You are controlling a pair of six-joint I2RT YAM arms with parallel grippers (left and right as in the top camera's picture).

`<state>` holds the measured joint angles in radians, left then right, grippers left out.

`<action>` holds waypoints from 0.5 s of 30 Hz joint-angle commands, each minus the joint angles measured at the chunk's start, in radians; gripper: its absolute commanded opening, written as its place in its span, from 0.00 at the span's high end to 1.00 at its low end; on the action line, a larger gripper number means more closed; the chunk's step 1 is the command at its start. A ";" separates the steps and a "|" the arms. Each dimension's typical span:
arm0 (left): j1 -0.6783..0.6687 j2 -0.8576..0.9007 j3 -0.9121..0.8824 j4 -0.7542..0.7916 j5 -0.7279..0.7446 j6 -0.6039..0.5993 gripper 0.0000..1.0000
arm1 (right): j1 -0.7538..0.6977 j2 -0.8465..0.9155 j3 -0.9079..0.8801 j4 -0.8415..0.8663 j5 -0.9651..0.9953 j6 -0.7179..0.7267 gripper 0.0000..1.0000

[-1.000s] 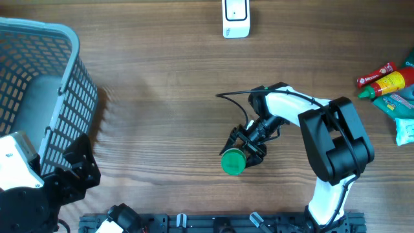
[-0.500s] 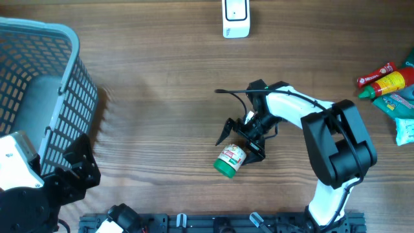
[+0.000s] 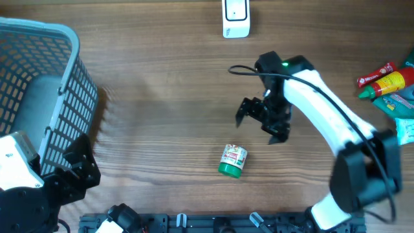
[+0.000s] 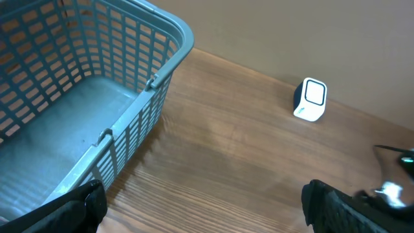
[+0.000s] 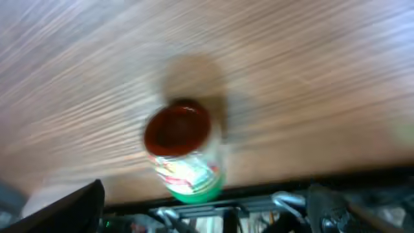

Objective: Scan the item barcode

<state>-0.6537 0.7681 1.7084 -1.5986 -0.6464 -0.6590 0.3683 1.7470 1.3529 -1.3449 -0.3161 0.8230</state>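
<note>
Closest to the robot's base, at the near left corner of the counter (image 3: 162, 97), the left pincer (image 3: 76, 169) hangs with its jaws wide and nothing between them. Its black fingers (image 4: 83, 206) frame the lower corners of its own wrist view. Just in front of it, and a little to its left, stands the blue plastic basket (image 3: 65, 39), whose slatted wall rises right beside the pincer.

Near the middle of the counter, a short way out from the near edge, the jar (image 3: 232, 161) lies on its side on the bare wood. Its green lid points toward the robot and its printed label faces up. Nothing touches it. From the right wrist camera the jar (image 5: 184, 152) looks blurred, with its dark reddish base turned toward the lens.

Beyond the jar and a little to its right, the right pincer (image 3: 260, 123) hovers above the counter with its jaws spread wide and empty, clearly apart from the jar. The white arm behind it runs back toward the near right corner, with a black cable looping off its wrist.

Farther out, at the right edge, a red tube (image 3: 376, 75), a yellow bottle (image 3: 388, 83) and some packets (image 3: 404, 107) lie together, well apart from the jar.

At the far edge stands the white scanner (image 3: 235, 17), with open wood between it and the jar.
</note>
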 commanded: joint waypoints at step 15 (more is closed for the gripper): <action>0.001 0.004 0.006 -0.001 -0.017 0.013 0.00 | 0.214 -0.106 0.010 -0.089 0.055 0.880 0.00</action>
<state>-0.6537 0.7681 1.7084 -1.6005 -0.6468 -0.6590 0.5480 1.6360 1.3575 -1.4220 -0.3035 1.5436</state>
